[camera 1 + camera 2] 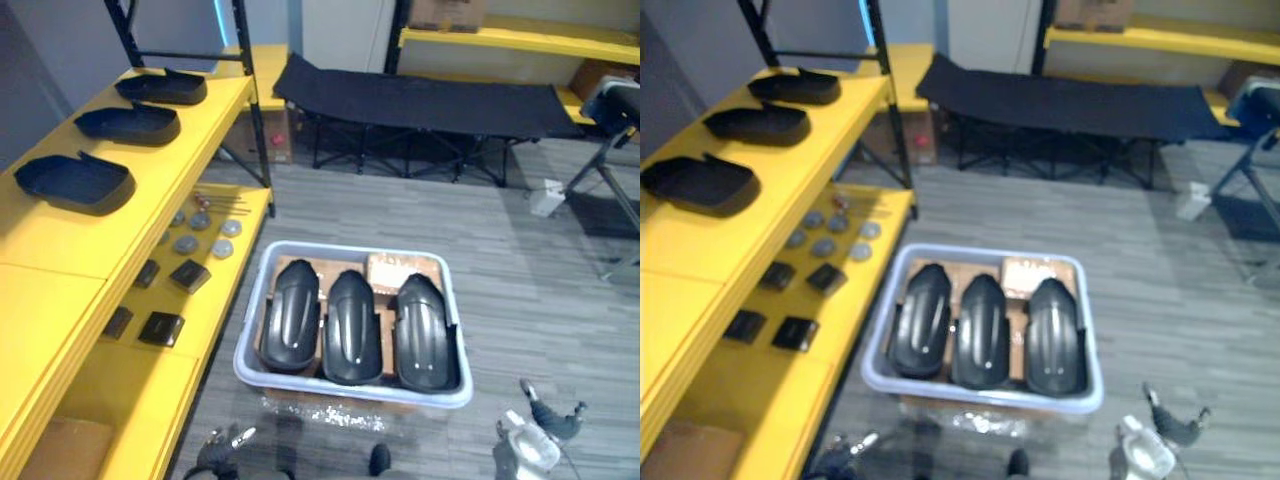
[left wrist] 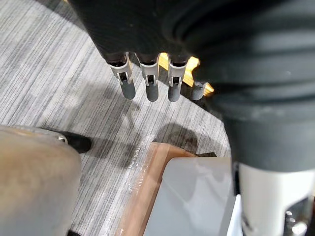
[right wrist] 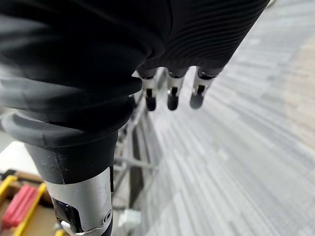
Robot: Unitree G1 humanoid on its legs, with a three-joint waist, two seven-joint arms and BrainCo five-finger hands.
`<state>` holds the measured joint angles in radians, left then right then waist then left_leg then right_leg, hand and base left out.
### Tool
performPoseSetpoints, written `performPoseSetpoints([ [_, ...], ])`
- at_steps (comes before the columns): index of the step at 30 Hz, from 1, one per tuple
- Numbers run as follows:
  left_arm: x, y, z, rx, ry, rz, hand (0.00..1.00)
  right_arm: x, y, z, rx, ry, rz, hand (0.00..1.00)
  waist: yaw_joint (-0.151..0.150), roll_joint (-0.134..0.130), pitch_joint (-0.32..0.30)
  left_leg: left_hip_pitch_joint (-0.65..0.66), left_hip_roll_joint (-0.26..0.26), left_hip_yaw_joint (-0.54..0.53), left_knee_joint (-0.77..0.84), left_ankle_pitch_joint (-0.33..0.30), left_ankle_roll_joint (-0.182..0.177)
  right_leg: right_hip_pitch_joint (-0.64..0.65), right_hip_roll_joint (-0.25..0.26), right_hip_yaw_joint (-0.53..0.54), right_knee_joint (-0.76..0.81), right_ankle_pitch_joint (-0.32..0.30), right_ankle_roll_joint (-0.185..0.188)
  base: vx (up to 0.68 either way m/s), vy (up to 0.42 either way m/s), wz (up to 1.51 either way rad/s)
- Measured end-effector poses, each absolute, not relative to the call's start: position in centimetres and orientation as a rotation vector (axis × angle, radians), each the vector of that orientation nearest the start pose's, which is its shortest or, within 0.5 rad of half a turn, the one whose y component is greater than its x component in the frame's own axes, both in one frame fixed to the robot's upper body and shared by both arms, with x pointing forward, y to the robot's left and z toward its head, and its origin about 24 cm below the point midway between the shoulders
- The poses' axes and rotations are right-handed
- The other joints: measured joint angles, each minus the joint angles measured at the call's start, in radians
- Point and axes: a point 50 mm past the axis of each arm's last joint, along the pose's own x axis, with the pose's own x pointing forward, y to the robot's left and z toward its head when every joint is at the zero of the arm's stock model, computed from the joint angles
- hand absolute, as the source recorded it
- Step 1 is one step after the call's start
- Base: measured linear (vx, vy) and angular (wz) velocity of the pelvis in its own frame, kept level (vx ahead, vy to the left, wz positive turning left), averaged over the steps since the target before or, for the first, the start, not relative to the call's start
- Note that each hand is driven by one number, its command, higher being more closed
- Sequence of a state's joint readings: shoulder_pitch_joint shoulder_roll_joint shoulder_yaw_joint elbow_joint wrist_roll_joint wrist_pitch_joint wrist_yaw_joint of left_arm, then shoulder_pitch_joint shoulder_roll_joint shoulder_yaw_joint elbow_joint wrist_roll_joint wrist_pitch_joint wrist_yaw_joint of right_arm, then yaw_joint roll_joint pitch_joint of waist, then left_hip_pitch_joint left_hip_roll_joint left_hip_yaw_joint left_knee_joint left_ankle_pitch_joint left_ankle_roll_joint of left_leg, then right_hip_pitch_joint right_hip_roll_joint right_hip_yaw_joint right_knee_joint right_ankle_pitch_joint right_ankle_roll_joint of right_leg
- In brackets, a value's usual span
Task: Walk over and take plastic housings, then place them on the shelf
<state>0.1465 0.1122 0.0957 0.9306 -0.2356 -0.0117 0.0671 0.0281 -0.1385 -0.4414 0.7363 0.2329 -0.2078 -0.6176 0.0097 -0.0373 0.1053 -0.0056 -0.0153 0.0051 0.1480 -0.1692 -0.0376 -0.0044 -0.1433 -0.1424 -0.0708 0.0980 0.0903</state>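
Three black plastic housings [image 1: 290,315] [image 1: 352,325] [image 1: 422,332] lie side by side in a grey bin [image 1: 248,345] on the floor in front of me. Three more housings [image 1: 75,182] [image 1: 128,122] [image 1: 160,86] rest in a row on the top of the yellow shelf [image 1: 60,250] at the left. My left hand [image 1: 225,445] hangs low near the bin's near left corner, its fingers [image 2: 150,83] straight and holding nothing. My right hand [image 1: 545,420] hangs off the bin's near right corner, fingers [image 3: 172,93] straight and empty.
The lower shelf level carries small dark blocks [image 1: 190,275] and round metal discs [image 1: 205,235]. A black folding cot [image 1: 420,100] stands across the back. A stand's legs [image 1: 610,170] and a small white box [image 1: 547,197] are at the right. Grey floor lies around the bin.
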Motion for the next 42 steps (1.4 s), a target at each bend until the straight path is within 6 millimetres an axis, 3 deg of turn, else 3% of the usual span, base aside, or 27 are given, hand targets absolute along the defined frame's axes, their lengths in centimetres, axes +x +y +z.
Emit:
performPoseSetpoints([
  [4, 9.7, 21.2, -15.2, -0.128, 1.016, 0.352, 0.00, 15.6, -30.4, -7.9, 0.026, 0.517, -1.187, 0.00, 0.002, 0.003, 0.030, -0.070, -0.004, -0.043, 0.054, 0.000, -0.001, -0.050, -0.008, -0.046, 0.058, -0.020, -0.001, -0.07, -0.010, 0.34],
  [5, 10.5, 21.3, -14.9, -0.127, 0.990, 0.347, 0.00, 16.8, -30.6, -7.2, 0.033, 0.483, -1.186, 0.00, 0.007, 0.014, 0.073, -0.088, -0.004, -0.053, 0.075, 0.000, -0.001, -0.060, -0.010, -0.053, 0.082, -0.020, -0.001, -0.10, -0.006, 0.22],
  [9, 12.6, 21.2, -14.2, -0.145, 0.909, 0.337, 0.00, 20.1, -30.6, -4.8, 0.031, 0.367, -1.189, 0.00, 0.040, 0.014, 0.165, -0.149, -0.003, -0.058, 0.109, 0.000, -0.002, -0.124, -0.016, -0.054, 0.147, -0.039, -0.006, -0.10, 0.002, 0.09],
  [15, 16.6, 19.6, -12.6, -0.153, 0.787, 0.259, 0.00, 22.8, -31.4, -0.5, 0.029, 0.170, -1.204, 0.00, 0.065, 0.003, 0.248, -0.245, -0.003, -0.078, 0.175, -0.002, -0.008, -0.238, -0.032, -0.078, 0.281, -0.093, -0.006, -0.02, -0.015, 0.17],
  [18, 17.6, 19.1, -12.0, -0.151, 0.733, 0.231, 0.00, 23.6, -31.3, 0.7, 0.026, 0.140, -1.188, 0.00, 0.079, -0.006, 0.261, -0.257, 0.001, -0.076, 0.183, -0.004, -0.012, -0.259, -0.032, -0.078, 0.306, -0.108, -0.008, 0.00, -0.004, 0.02],
  [29, 19.8, 18.1, -10.6, -0.206, 0.637, 0.227, 0.00, 25.0, -31.8, 1.8, 0.002, 0.214, -1.125, 0.00, 0.093, 0.003, 0.312, -0.309, 0.003, -0.076, 0.211, -0.014, -0.020, -0.330, -0.047, -0.079, 0.397, -0.156, -0.015, 0.00, -0.006, 0.03],
  [42, 20.1, 18.1, -10.3, -0.240, 0.610, 0.239, 0.00, 27.7, -31.5, 2.3, -0.008, 0.315, -0.986, 0.00, 0.099, 0.012, 0.320, -0.364, 0.002, -0.081, 0.232, -0.014, -0.021, -0.397, -0.048, -0.077, 0.439, -0.172, -0.019, 0.00, -0.002, 0.00],
])
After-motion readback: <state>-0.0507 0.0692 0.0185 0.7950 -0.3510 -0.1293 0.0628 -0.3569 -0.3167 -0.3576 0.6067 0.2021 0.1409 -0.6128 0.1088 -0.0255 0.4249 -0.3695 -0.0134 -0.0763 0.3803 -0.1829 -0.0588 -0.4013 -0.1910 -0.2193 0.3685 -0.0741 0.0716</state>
